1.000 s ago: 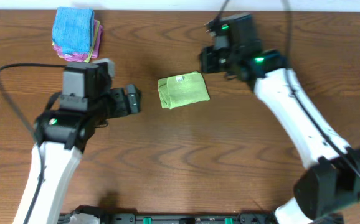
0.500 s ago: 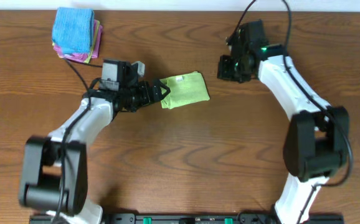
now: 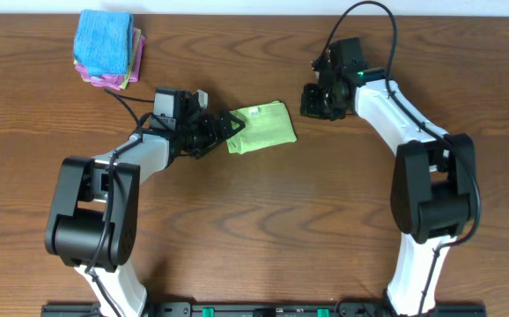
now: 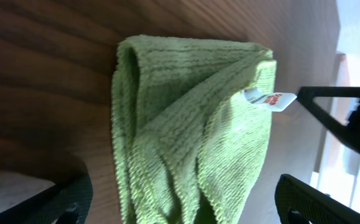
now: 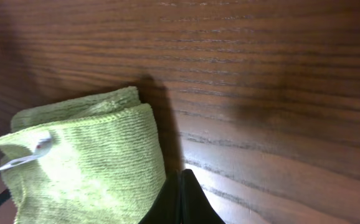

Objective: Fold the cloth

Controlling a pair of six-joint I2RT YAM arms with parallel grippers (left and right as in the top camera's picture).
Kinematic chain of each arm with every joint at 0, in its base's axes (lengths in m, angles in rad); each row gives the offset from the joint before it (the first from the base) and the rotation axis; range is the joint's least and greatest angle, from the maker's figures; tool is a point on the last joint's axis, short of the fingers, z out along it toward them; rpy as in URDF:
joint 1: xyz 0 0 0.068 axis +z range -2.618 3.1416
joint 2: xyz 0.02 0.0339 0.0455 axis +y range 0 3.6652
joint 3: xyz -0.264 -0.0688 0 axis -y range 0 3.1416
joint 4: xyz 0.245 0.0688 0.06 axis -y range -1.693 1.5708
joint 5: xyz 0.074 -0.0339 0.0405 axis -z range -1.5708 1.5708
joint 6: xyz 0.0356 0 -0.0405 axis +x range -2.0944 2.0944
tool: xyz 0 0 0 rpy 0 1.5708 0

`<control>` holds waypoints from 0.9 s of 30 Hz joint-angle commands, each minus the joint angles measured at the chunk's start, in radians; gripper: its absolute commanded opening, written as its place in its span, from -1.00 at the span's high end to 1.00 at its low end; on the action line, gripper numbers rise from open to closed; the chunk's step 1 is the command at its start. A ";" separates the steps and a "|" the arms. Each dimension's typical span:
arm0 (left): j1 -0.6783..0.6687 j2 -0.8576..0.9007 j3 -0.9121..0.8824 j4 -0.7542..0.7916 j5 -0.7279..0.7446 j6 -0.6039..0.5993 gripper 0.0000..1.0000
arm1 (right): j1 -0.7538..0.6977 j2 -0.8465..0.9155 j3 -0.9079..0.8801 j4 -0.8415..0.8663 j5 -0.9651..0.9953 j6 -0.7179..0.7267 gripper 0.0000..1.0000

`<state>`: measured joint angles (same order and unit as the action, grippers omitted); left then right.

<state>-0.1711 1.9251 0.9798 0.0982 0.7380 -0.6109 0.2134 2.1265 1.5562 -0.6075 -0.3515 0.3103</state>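
Observation:
A folded green cloth with a white label lies on the brown table. My left gripper is open at the cloth's left edge. In the left wrist view its fingers straddle the near end of the cloth without closing on it. My right gripper is shut and empty, just right of the cloth and apart from it. In the right wrist view its closed tips sit beside the cloth's edge.
A stack of folded cloths, blue on top with pink and yellow below, sits at the back left corner of the table. The arm cables hang over the table's back part.
The left gripper has moved right up to the cloth's left edge, its arm stretched out low. The right arm has come down and its gripper now sits beside the cloth's right side.

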 commanded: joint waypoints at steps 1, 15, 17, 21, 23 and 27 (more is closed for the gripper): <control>0.003 0.062 -0.003 0.002 -0.010 -0.026 -0.91 | 0.011 0.032 -0.003 0.014 -0.012 0.011 0.98; 0.001 0.092 -0.003 0.012 0.014 -0.060 -0.91 | 0.123 0.080 -0.003 0.111 0.009 0.034 0.98; 0.001 0.092 -0.003 0.006 0.014 -0.060 -0.91 | 0.133 0.080 -0.003 0.111 0.026 0.034 0.98; 0.000 0.092 -0.003 0.002 0.015 -0.059 -0.91 | 0.134 0.080 -0.003 0.109 -0.010 0.053 0.97; 0.000 0.092 -0.003 -0.005 0.014 -0.060 -0.91 | 0.137 0.080 -0.003 0.107 -0.028 0.058 0.97; 0.000 0.095 -0.003 -0.036 0.013 -0.058 -0.99 | 0.157 0.080 -0.003 0.104 -0.045 0.060 0.97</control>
<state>-0.1699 1.9579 1.0023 0.1066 0.7921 -0.6590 0.3470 2.1971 1.5562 -0.5011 -0.3645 0.3561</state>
